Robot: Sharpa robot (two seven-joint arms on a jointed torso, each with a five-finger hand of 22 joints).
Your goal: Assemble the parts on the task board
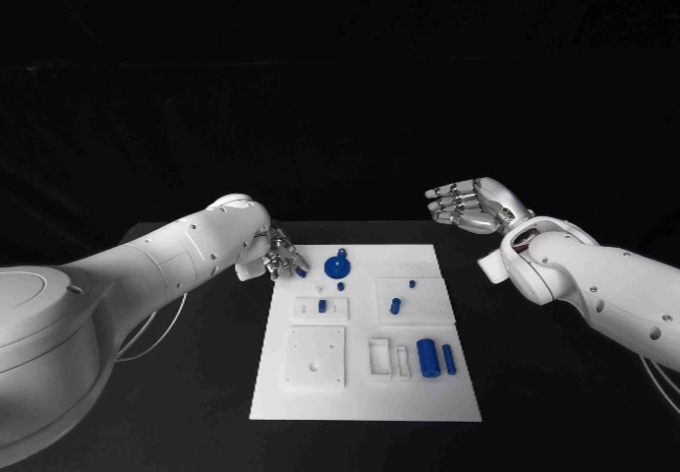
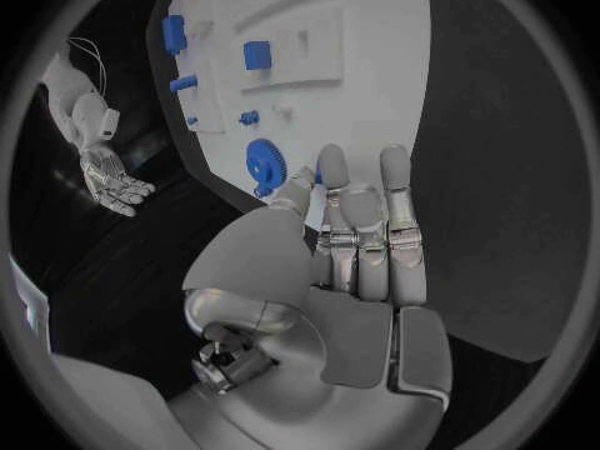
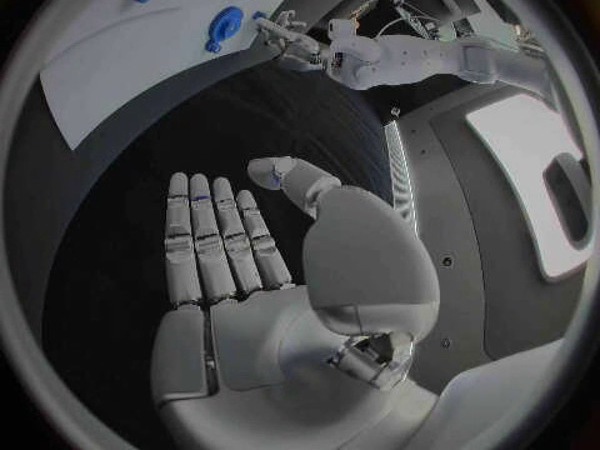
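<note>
The white task board (image 1: 368, 398) lies in the middle of the black table. A blue gear (image 1: 336, 266) sits near its far edge, with small blue pieces (image 1: 321, 306) in the blocks in front of it. Two blue cylinders (image 1: 426, 358) lie at the near right. My left hand (image 1: 279, 258) hovers at the board's far left corner, fingers closed on a small blue piece. In the left wrist view its fingertips (image 2: 331, 160) reach close to the gear (image 2: 265, 162). My right hand (image 1: 472, 206) is raised beyond the board's far right corner, palm open and empty, as the right wrist view (image 3: 238, 250) confirms.
White blocks with holes and slots (image 1: 314, 355) stand on the board. Black table surface (image 1: 552, 393) surrounds the board on all sides. The right wrist view shows the board (image 3: 125, 70), the gear (image 3: 226, 22) and my left hand (image 3: 290, 42) far off.
</note>
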